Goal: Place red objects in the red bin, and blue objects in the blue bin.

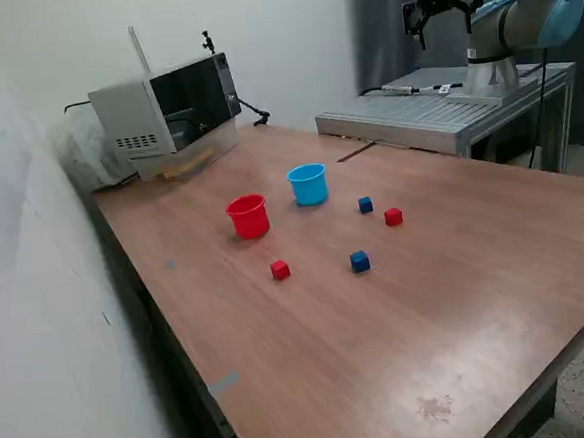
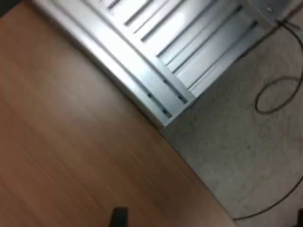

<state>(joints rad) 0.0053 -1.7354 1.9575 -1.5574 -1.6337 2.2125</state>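
Cubes, two red (image 1: 281, 270) (image 1: 393, 216) and two blue (image 1: 360, 262) (image 1: 365, 205), sat on the tabletop (image 1: 458, 298), well below the hand (image 1: 442, 8), fingers spread, empty.

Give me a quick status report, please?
Gripper raised high, open, empty. Four small red and blue cubes loose on wooden table. Red plastic cup, light blue plastic cup unobstructed.

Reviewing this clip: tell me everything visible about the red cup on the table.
The red cup is a small, round, plastic-looking cup with tapered sides and an open top, standing upright on the wooden table. It looks empty, though its floor isn't fully visible. It sits to the exterior view's left of the light blue cup, apart from it. Nothing touches it but the table. The wrist view doesn't show it.
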